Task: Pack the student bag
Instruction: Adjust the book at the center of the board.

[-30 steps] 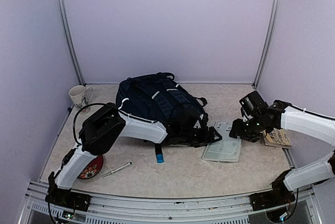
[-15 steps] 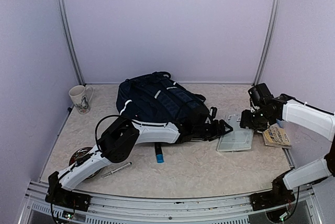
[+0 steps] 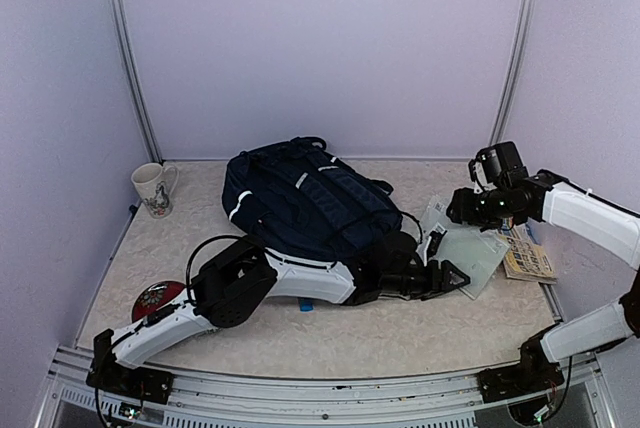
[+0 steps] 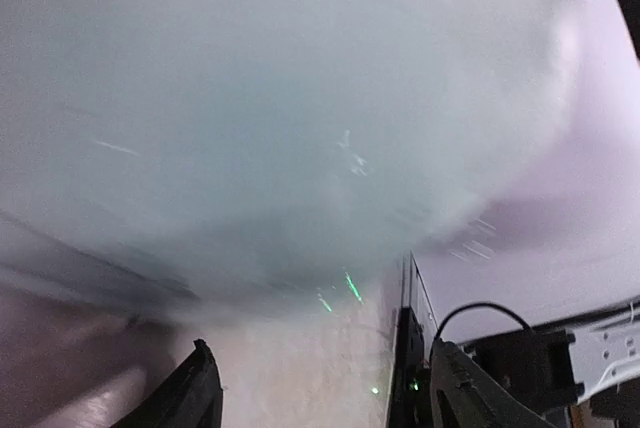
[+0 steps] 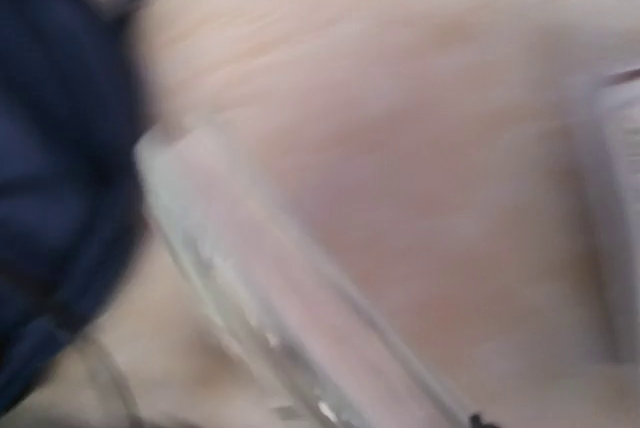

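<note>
A large navy-blue student bag (image 3: 300, 198) with white stripe trim lies on its side at the middle of the table (image 3: 380, 333), toward the far wall, its dark straps spilling out at its near right end. The left arm stretches low across the table along the bag's near side, and its left pincer (image 3: 455, 278) rests just past the straps at the near left edge of a clear plastic case (image 3: 478, 248). The left wrist view shows that pincer released, its two dark fingers (image 4: 195, 393) spread apart over bare table, with the pale, blurred underside of the case (image 4: 280, 118) filling most of the view above them. The right arm reaches in from the right side, and the right pincer (image 3: 462, 210) is at the case's far corner, where it appears clenched on the edge. The case sits tilted, to the right of the bag. The right wrist view is heavily blurred, showing only the case's transparent rim (image 5: 280, 298) running diagonally over the table, with the dark blue fabric of the bag (image 5: 50, 168) at the left. A booklet (image 3: 528, 260) lies at the right edge of the table, just beyond the case. A white mug (image 3: 152, 188) stands at the far left, well apart from the bag. A red disc (image 3: 155, 298) lies near the left arm's base, and a small blue object (image 3: 305, 304) peeks out from under that arm.
</note>
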### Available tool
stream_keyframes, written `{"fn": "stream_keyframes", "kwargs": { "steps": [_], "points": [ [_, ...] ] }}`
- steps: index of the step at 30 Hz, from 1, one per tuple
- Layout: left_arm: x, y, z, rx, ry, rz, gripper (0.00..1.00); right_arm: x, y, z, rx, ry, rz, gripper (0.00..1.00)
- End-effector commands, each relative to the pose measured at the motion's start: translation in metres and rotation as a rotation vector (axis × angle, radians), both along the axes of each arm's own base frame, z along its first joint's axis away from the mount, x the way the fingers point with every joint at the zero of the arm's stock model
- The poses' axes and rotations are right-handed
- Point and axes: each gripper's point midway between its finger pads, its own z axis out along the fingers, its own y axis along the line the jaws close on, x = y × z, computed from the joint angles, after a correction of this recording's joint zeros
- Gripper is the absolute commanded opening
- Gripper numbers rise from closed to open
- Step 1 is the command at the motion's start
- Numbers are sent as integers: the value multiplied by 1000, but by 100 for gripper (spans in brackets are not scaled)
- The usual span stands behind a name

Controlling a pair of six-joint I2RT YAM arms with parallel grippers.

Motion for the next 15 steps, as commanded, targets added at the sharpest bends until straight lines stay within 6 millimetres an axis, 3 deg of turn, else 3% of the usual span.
{"fn": "stream_keyframes", "kwargs": {
  "steps": [1,8,15],
  "points": [
    [-81,-1,-31,28,19,-163,70,-27,54,-18,197,103,188,61],
    [-47,17,-51,72,47,-88,72,-43,33,-19,133,115,126,61],
    [-37,22,-51,92,14,-55,73,-55,27,-21,139,131,110,62]
  ]
}}
